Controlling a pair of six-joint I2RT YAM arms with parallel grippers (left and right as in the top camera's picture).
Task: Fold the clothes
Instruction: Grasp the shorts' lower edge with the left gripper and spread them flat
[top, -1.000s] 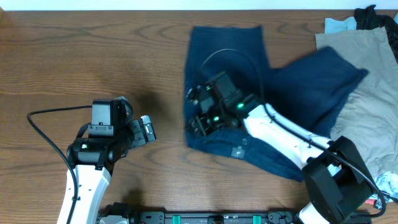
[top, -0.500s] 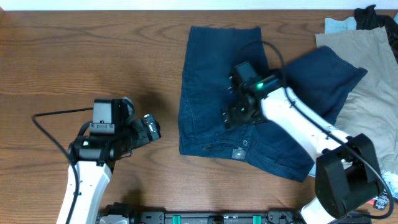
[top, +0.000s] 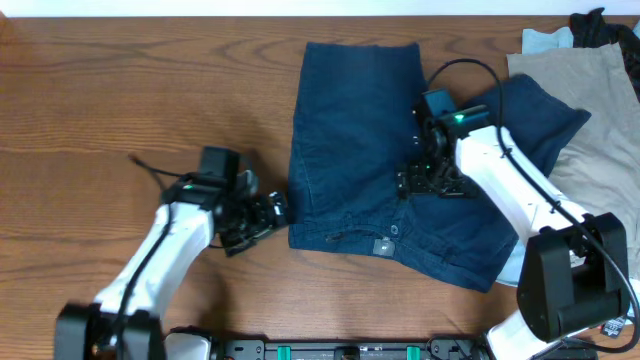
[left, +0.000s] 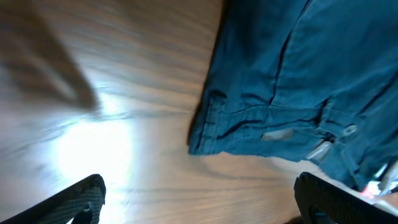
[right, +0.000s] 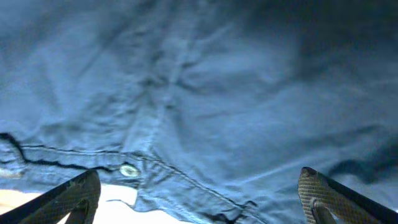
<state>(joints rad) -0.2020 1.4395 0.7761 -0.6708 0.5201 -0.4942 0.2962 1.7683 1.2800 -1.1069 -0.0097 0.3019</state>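
Note:
The clothes (top: 350, 130), dark navy denim trousers, lie spread on the wooden table, one leg running out to the right (top: 530, 120). Their waistband, with a metal button (right: 129, 170), faces the near edge. My right gripper (top: 412, 186) hovers open over the middle of the denim; in the right wrist view the gripper (right: 199, 208) has cloth below it and nothing between its fingers. My left gripper (top: 278, 208) stands open over bare wood just left of the waistband corner (left: 205, 134). In the left wrist view that gripper (left: 199, 211) holds nothing.
Tan khaki trousers (top: 595, 160) lie at the right edge, partly under the navy leg. A pale blue cloth (top: 548, 40) and a black garment (top: 600, 25) sit at the back right. Bare wooden tabletop (top: 130, 90) stretches to the left.
My right gripper has opened, let go of the denim and moved right across the trousers. The left arm has swung right, up to the waistband corner.

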